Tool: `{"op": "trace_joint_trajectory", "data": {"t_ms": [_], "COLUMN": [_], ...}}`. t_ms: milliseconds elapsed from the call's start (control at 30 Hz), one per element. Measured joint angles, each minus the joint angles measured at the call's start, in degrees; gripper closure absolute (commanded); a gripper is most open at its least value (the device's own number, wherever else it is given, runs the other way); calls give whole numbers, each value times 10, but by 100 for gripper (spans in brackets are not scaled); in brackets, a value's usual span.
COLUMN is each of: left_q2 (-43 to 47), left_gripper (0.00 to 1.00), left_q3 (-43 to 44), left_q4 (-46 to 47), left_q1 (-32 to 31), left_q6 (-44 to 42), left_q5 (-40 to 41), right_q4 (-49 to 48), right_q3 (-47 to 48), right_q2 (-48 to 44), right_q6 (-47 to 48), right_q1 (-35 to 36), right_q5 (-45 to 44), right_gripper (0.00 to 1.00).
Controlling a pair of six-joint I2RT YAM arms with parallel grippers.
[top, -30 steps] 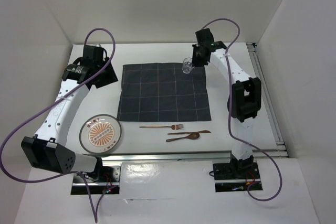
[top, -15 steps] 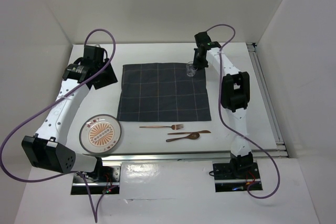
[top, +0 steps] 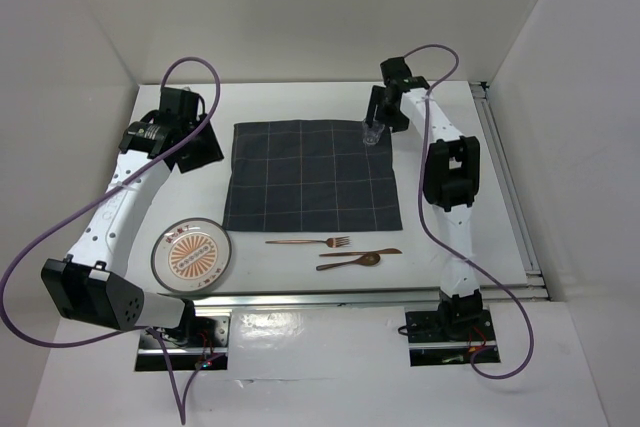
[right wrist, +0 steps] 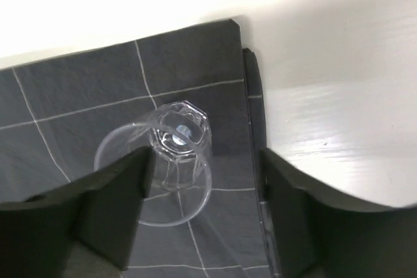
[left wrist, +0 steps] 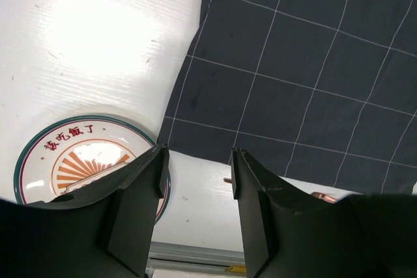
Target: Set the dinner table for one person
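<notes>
A clear glass [top: 372, 133] [right wrist: 172, 154] stands upright on the far right corner of the dark grey grid cloth [top: 310, 175] [right wrist: 78, 96], which lies on the white dinner table [top: 300, 107]. My right gripper [top: 380, 119] [right wrist: 205, 174] hangs over the glass, open. One wall of the glass sits between its fingers, the left one over or inside the mouth and the right one well clear outside. My left gripper [top: 195, 147] [left wrist: 199, 174] hovers open and empty beyond the cloth's left edge. A patterned plate [top: 192, 254] [left wrist: 65, 154] lies at the near left.
A copper fork [top: 310, 242] and two more copper pieces of cutlery [top: 355, 257] lie on the table just in front of the cloth. A metal rail [top: 340, 295] runs along the near edge, another [top: 510, 187] down the right side. White walls enclose the table.
My right gripper has shifted slightly right over the cloth's far right corner and its jaws have opened off the glass, which now stands on the cloth. The left arm has not moved.
</notes>
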State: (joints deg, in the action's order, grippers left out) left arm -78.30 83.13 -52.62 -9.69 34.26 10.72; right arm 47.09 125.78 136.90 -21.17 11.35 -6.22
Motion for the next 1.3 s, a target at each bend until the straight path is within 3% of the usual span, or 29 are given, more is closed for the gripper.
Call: {"op": "trace_joint_trajectory", "data": {"t_ms": [33, 133, 333, 500, 633, 700, 800, 967, 1067, 1300], "left_q2": [0, 0, -9, -13, -13, -11, 0, 21, 28, 32], "left_gripper": [39, 39, 38, 38, 38, 38, 38, 38, 38, 38], "left_q3": [0, 2, 68, 143, 191, 206, 212, 210, 204, 192], "left_q4": [-2, -10, -48, -69, -89, -92, -97, -104, -104, -104], "left_q1": [0, 0, 0, 0, 1, 1, 1, 1, 1, 1], "left_q6": [0, 0, 0, 1, 3, 4, 4, 4, 3, -3], "left_q5": [0, 0, 13, 26, 23, 17, 9, -8, -22, -39], "right_q4": [0, 1, 2, -62, -174, -241, -316, -414, -448, -492], "right_q3": [4, 11, -8, -202, -370, -444, -512, -541, -520, -450], "right_q2": [0, 0, -55, -268, -416, -445, -421, -318, -250, -136], "right_q6": [1, 5, 9, -5, -41, -72, -124, -204, -249, -314], "right_q1": [0, 0, 4, 69, 210, 276, 335, 397, 434, 490], "right_q5": [1, 6, 8, 11, 70, 129, 199, 248, 266, 280], "right_gripper": [14, 5, 1, 2, 5, 5, 5, 5, 7, 22]}}
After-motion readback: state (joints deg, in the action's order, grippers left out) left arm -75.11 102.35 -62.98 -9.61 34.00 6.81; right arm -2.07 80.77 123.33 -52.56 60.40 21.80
